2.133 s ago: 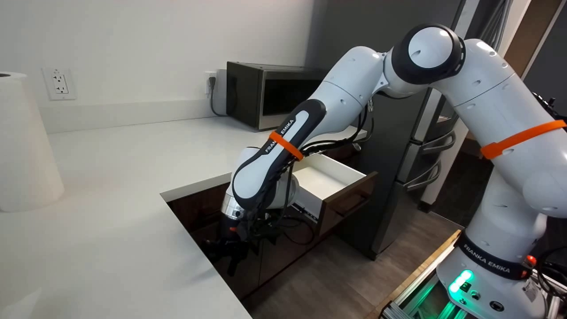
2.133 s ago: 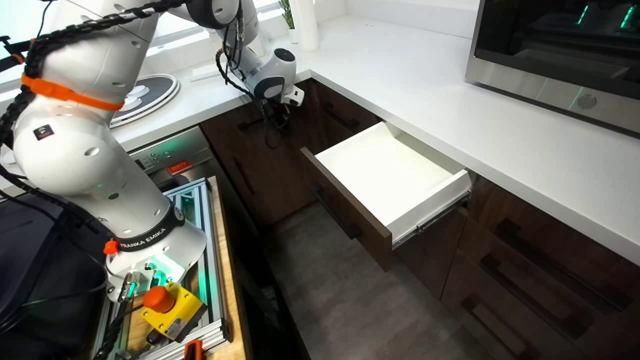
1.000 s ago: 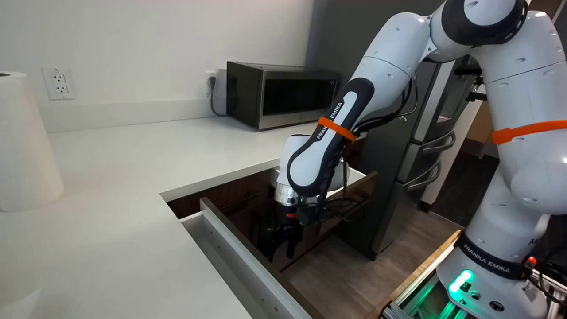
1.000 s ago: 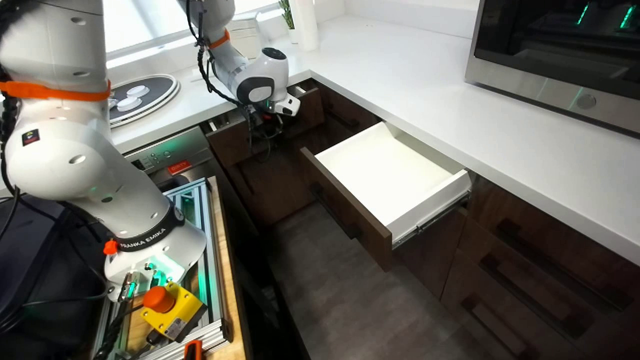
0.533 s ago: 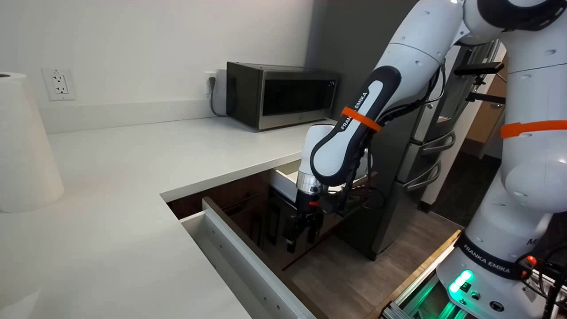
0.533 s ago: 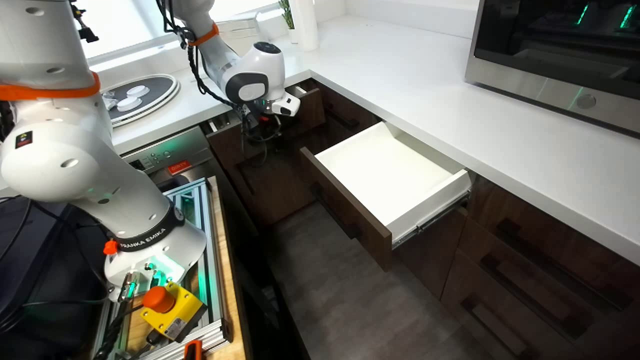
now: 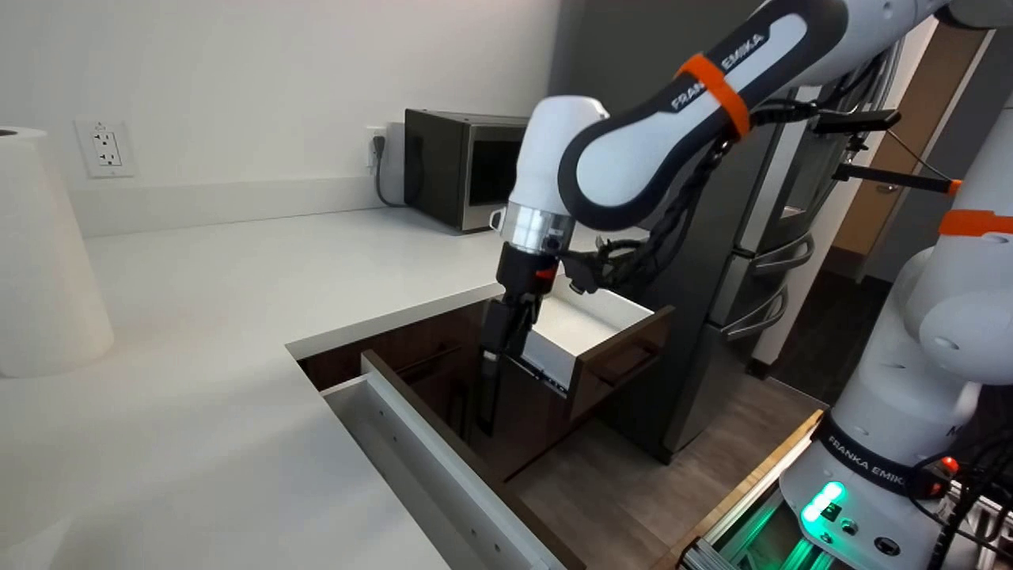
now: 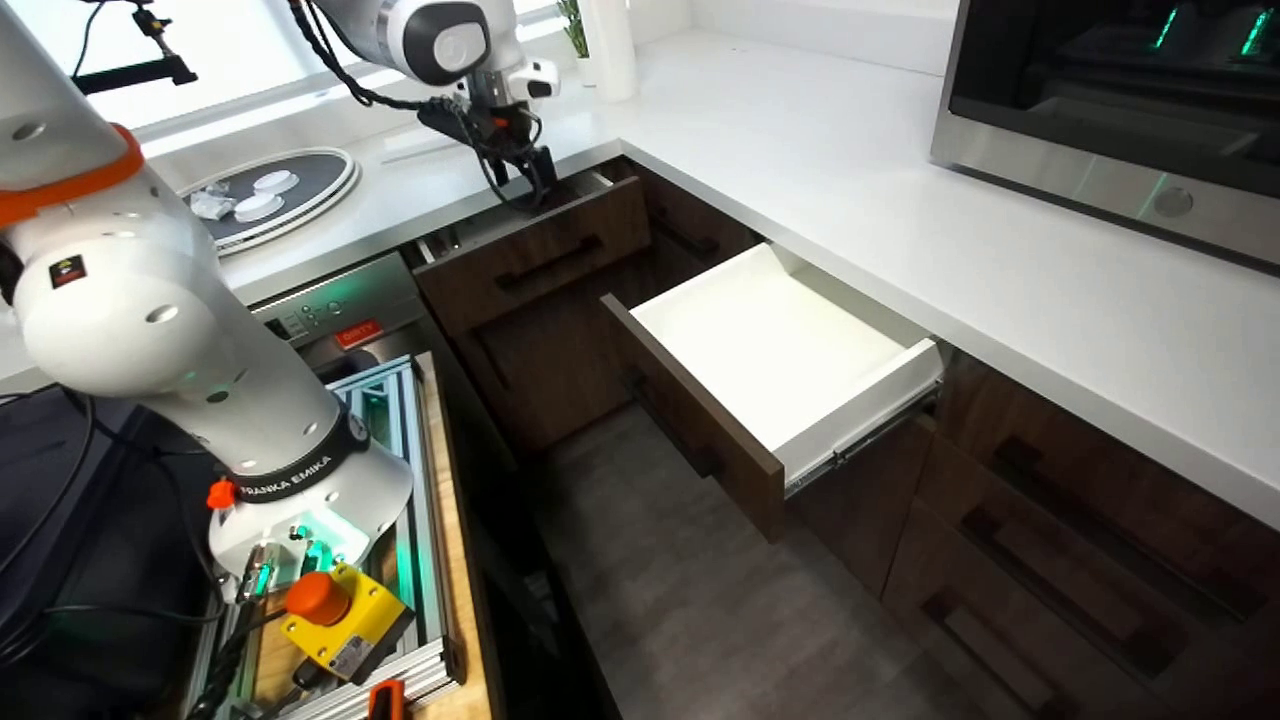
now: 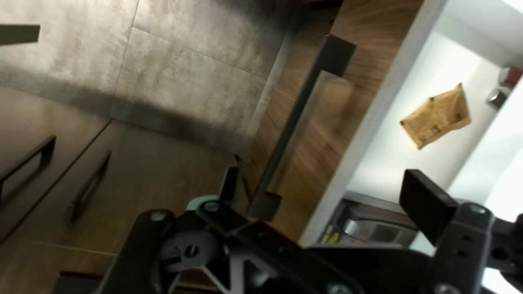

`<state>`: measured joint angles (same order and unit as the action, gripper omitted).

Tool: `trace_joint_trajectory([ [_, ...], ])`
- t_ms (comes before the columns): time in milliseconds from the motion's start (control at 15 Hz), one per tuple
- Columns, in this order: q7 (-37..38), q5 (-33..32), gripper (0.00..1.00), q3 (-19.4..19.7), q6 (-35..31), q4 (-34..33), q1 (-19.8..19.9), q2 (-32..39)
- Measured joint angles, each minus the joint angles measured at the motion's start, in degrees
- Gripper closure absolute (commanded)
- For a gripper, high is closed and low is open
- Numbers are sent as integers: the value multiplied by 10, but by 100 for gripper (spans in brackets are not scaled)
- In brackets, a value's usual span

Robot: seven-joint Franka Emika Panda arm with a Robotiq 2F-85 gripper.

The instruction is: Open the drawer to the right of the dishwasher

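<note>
- Wrist view: here's the gripper, fingers spread wide apart, gripping nothing; between them in the frame runs the handle of the drawer, a brown packet lying on its pale floor.
- In an exterior view: there it is, the drawer, pulled out right beside the dishwasher, gripper hanging above it! A white-lined drawer juts out too.
- In an exterior view: out from under the countertop comes the drawer, gripper pointing down near its wooden front edge.
</note>
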<state>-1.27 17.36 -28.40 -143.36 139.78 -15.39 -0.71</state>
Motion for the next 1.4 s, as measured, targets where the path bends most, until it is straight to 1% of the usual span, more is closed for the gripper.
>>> trace_joint_trajectory([
  [200, -35, -17, 0, 6, 85, -80, -33, -4],
  [333, -77, -18, 0, 9, 112, -126, -45, 14],
  [467, -129, -18, 0, 13, 124, -163, -51, 43],
  [533, -157, -18, 25, 14, 126, -177, -52, 61],
  [600, -187, -18, 26, 15, 126, -188, -52, 81],
  [667, -218, -18, 32, 16, 126, -199, -52, 103],
  [733, -247, -20, 42, 16, 126, -208, -52, 125],
  [867, -302, -27, 56, 16, 130, -226, -51, 169],
  [933, -325, -34, 65, 16, 139, -235, -51, 189],
  [1200, -387, -84, 94, 16, 217, -290, -52, 257],
  [1267, -400, -97, 99, 16, 243, -305, -52, 271],
  [1400, -425, -125, 100, 17, 293, -334, -55, 293],
])
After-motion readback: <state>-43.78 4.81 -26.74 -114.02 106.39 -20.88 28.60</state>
